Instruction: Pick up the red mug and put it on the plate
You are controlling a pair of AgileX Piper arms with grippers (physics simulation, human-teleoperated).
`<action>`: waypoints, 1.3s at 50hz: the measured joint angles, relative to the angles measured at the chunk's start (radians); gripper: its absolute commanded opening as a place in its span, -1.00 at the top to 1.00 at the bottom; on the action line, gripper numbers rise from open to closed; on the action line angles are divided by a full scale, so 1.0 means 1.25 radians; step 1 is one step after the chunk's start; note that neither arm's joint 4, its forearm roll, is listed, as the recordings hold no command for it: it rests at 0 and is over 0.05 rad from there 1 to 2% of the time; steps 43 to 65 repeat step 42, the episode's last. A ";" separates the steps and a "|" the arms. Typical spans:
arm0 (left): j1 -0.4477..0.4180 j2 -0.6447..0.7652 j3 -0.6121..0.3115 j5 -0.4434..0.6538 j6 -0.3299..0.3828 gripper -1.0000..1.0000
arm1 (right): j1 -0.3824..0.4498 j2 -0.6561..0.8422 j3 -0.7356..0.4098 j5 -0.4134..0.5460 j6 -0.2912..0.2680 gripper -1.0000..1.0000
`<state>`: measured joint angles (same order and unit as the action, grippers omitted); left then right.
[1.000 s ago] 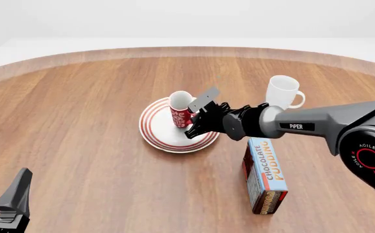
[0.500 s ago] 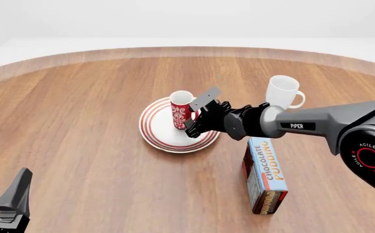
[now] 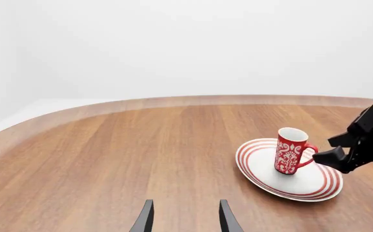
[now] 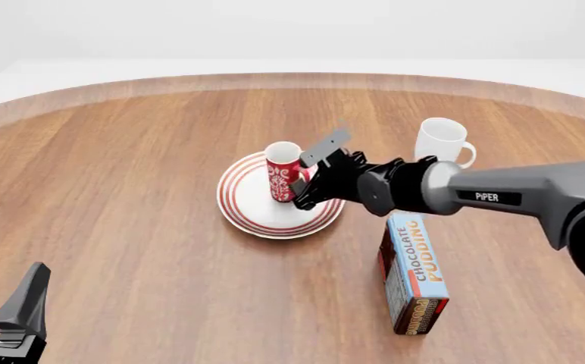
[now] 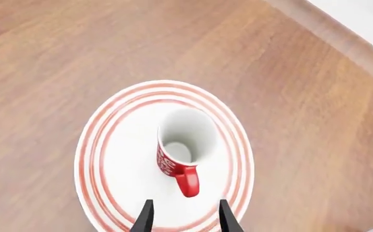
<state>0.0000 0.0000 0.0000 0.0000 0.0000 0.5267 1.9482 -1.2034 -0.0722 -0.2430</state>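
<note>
Table (image 4: pixel 120 189): wood grain, satin sheen. Red mug (image 4: pixel 283 173) and plate (image 4: pixel 242 208): glossy ceramic. Right gripper (image 4: pixel 308 182): matt black plastic.

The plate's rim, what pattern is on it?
Concentric red rings on the white plate, clearest in the right wrist view.

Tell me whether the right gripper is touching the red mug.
Apart. In the right wrist view, bare plate shows between the right gripper fingertips and the red mug handle; its open fingers hold nothing.
</note>
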 measured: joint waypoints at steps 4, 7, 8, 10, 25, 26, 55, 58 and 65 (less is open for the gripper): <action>0.000 0.000 0.000 0.000 0.000 -1.00 | 0.000 -0.019 0.016 -0.003 0.001 -1.00; 0.000 0.000 0.000 0.000 0.000 -1.00 | 0.000 -0.034 0.028 -0.003 0.003 -1.00; 0.000 0.000 0.000 0.000 0.000 -1.00 | 0.001 -0.039 0.032 -0.002 0.004 -1.00; 0.000 0.000 0.000 0.000 0.000 -1.00 | 0.001 -0.050 0.039 -0.001 0.005 -1.00; 0.000 0.000 0.000 0.000 0.000 -1.00 | -0.001 -0.152 0.120 -0.011 0.015 -1.00; 0.000 0.000 0.000 0.000 0.000 -1.00 | -0.001 -0.159 0.126 -0.012 0.016 -1.00; 0.000 0.000 0.000 0.000 0.000 -1.00 | 0.004 -0.257 0.198 -0.029 0.026 -1.00; 0.000 0.000 0.000 0.000 0.000 -1.00 | 0.004 -0.257 0.198 -0.029 0.026 -1.00; 0.000 0.000 0.000 0.000 0.000 -1.00 | 0.004 -0.257 0.198 -0.029 0.026 -1.00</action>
